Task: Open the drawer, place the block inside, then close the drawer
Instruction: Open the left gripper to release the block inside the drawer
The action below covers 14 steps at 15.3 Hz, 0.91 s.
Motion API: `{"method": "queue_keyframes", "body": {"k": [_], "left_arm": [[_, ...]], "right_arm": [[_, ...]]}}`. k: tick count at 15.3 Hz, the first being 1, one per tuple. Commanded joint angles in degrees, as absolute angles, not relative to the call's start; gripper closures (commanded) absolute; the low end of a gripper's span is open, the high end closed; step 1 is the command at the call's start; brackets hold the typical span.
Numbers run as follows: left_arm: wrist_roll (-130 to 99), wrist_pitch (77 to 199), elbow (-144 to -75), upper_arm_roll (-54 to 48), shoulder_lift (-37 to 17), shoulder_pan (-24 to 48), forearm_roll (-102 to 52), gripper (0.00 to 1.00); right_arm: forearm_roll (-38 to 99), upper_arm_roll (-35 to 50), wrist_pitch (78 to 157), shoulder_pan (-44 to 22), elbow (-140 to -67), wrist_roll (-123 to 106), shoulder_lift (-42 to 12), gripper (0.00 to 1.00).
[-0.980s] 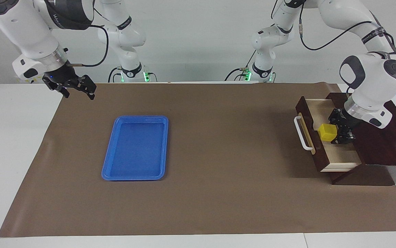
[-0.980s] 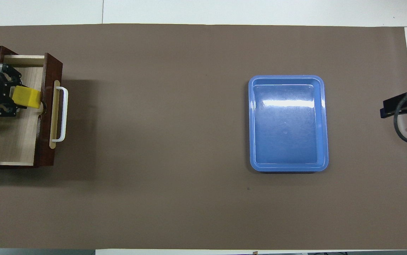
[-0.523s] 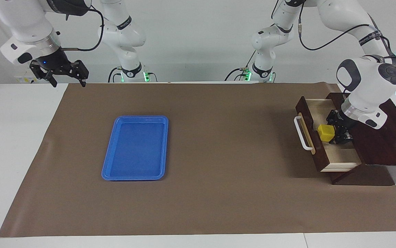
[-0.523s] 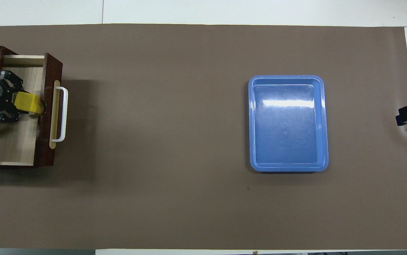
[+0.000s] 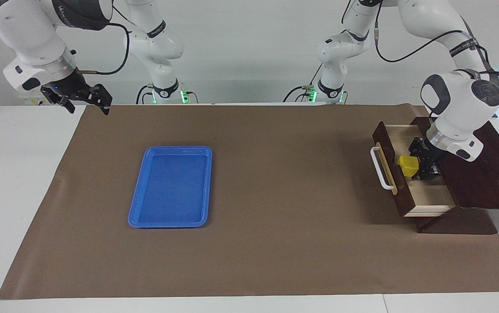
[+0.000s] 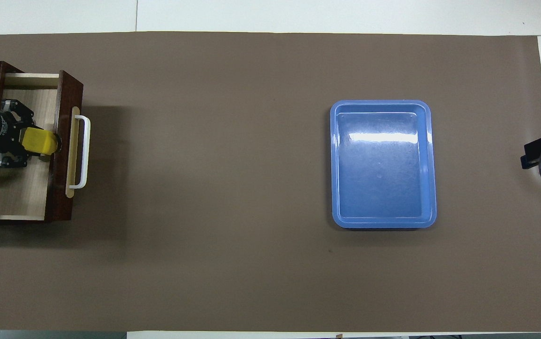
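The drawer (image 5: 431,196) stands pulled open out of its dark wooden box (image 5: 488,174) at the left arm's end of the table, with its pale inside showing. Its white bar handle (image 5: 379,169) faces the middle of the table. My left gripper (image 5: 415,165) reaches down into the drawer and is shut on the yellow block (image 5: 408,165). The block sits low inside, close to the drawer's front panel; whether it touches the floor I cannot tell. The overhead view shows the drawer (image 6: 16,197), the block (image 6: 39,142) and the left gripper (image 6: 29,141) the same way. My right gripper (image 5: 86,105) waits open, raised by the middle of the mat's short edge.
A flat blue tray (image 5: 136,204) lies empty on the brown mat (image 5: 275,217) toward the right arm's end; it also shows in the overhead view (image 6: 432,165). White table (image 5: 14,195) borders the mat.
My left gripper has sunk deeper into the drawer with the block. My right gripper has risen and drawn back toward its own end of the table.
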State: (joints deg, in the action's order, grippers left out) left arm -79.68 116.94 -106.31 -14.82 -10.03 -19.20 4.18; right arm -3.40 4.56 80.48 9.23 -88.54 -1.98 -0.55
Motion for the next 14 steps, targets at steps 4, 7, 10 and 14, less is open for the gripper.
{"method": "queue_keyframes", "body": {"k": [4, 7, 10, 14], "left_arm": [[-78.66, 119.09, -109.51, -15.21, -7.56, -19.78, 4.04, 0.56], [-78.75, 119.00, -109.16, -15.21, -7.65, -19.69, 4.04, 0.00], [-79.27, 117.87, -107.76, -15.21, -7.91, -19.07, 4.04, 0.00], [-79.45, 108.92, -98.12, -15.64, -8.44, -16.62, 4.04, 0.00]], "right_arm": [[-2.20, 5.45, 80.42, 10.37, -88.51, -1.14, -0.35, 0.00], [-2.02, 5.54, 80.59, 10.46, -88.33, -1.23, -0.44, 0.00], [-0.53, 5.54, 82.08, 10.37, -88.24, -1.23, -0.53, 0.00], [-0.44, 5.54, 82.62, 10.37, -88.24, -1.32, -0.53, 0.00]]}}
